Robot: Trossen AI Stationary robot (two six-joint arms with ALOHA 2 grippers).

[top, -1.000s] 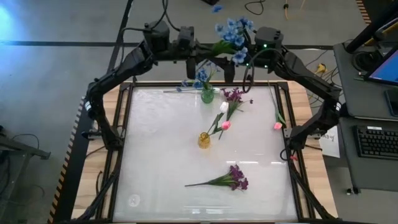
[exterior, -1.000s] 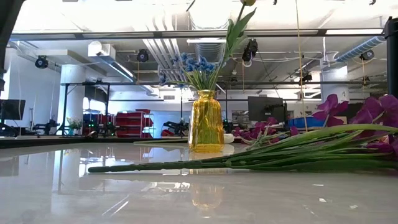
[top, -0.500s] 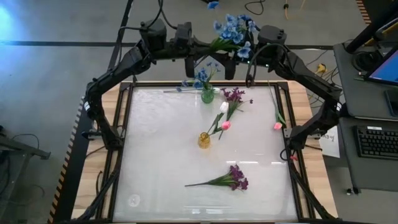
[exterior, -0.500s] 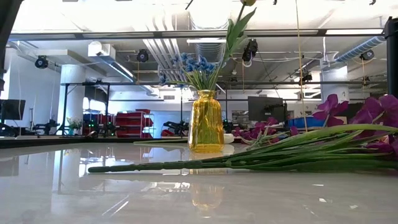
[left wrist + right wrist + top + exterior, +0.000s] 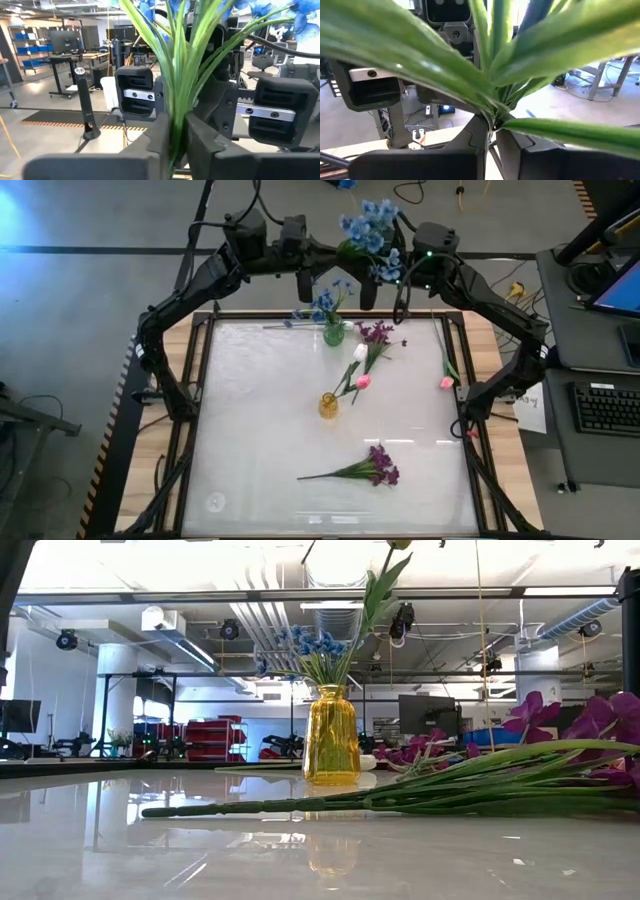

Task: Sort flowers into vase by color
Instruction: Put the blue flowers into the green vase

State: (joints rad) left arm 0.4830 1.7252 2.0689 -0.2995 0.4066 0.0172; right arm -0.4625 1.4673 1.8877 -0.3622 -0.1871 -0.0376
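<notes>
Blue blossoms crown the sprig (image 5: 368,235) that both arms hold aloft past the far edge of the tabletop (image 5: 260,430). The left claw (image 5: 175,145) is clamped on its green stem, fingers pressed against the stalk, with the long leaves fanning up in front of the camera. The right claw (image 5: 491,131) is closed on the same bunch where the leaves gather into the stem. In the high view the two claws meet head-on, just beyond the green vase (image 5: 334,333).

That green vase stands at the far edge and already carries a small bunch of blue flowers (image 5: 325,300). A yellow vase (image 5: 328,405) stands near the middle of the tabletop, with a green stem rising from it. Just beyond it lie a white bud (image 5: 359,351) and a pink bud (image 5: 363,381), and beside them a purple bunch (image 5: 376,333) near the green vase. Another pink tulip (image 5: 446,381) lies at the right edge. A second purple sprig (image 5: 372,467) lies well apart toward the near side, stem pointing left; in the low view it stretches across in front of the yellow vase.
</notes>
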